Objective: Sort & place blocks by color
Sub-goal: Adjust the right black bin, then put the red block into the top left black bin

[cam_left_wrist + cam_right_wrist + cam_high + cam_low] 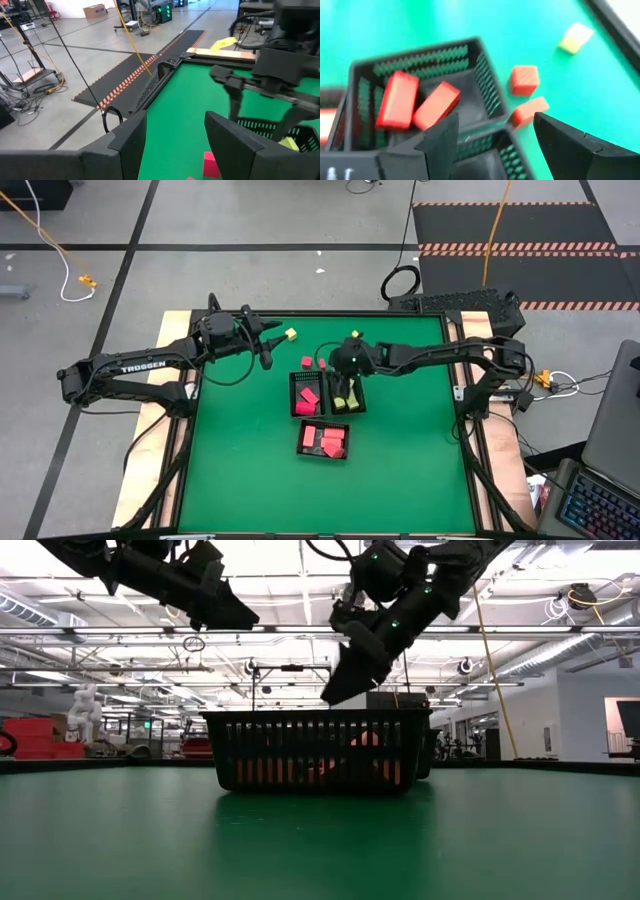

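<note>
Three black mesh trays stand mid-table. One (pixel 293 393) holds red blocks (pixel 436 105), the tray beside it (pixel 361 395) holds yellow-green blocks (pixel 348 401), and the nearest (pixel 324 452) holds more red blocks. Two red blocks (pixel 524 80) (pixel 529 111) lie on the green table just beyond the trays. Farther back lies a yellow block (pixel 290 334). My right gripper (pixel 495 137) hangs open and empty above the trays (pixel 345 680). My left gripper (pixel 274 348) is open and empty, raised over the table's far left, near the yellow block.
The table has a wooden rim (pixel 170 330) with black frame posts at the far corners. Bare green surface (pixel 400 470) spreads to the near side and to the right of the trays. Cables and striped floor mats lie beyond the far edge.
</note>
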